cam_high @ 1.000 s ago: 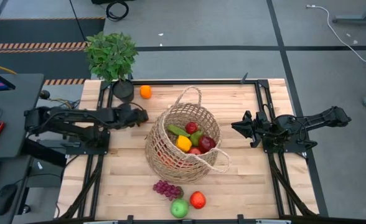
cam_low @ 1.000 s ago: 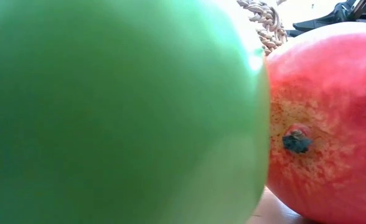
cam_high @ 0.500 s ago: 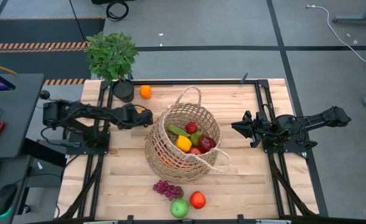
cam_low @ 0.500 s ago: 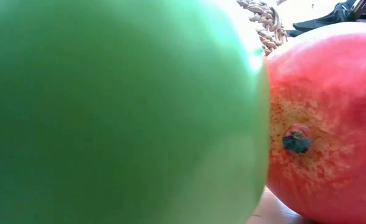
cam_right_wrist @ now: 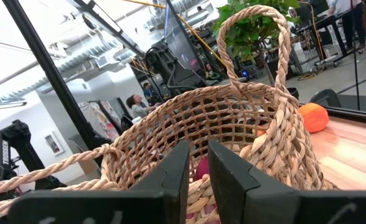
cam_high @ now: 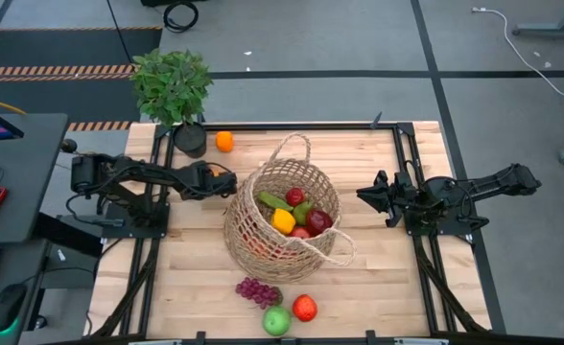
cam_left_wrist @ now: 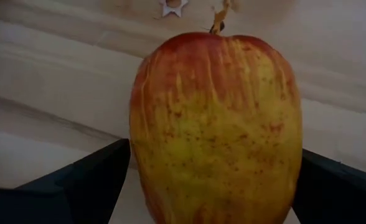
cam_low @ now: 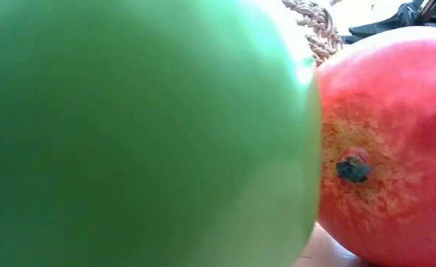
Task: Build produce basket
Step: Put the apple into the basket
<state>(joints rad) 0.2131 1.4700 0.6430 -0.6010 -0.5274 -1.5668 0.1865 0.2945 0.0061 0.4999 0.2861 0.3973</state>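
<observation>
A round, open-weave tan wicker basket with looped handles sits at the middle of the wooden table, already holding a yellow pepper, a red apple, a smaller red fruit and green pieces too tangled to name. Near the front edge lie purple grapes, a green apple and a red-orange fruit; those last two sit so close to the low camera that they fill its picture, leaving only scraps of wicker, table and a black robot arm visible. An orange rests beside the potted plant at the far left corner. The left gripper, just left of the basket, has its jaws spread wide around a red-and-yellow apple, whose lower part is cut off in the wrist view. The right gripper, jaws slightly open and empty, waits to the basket's right.
</observation>
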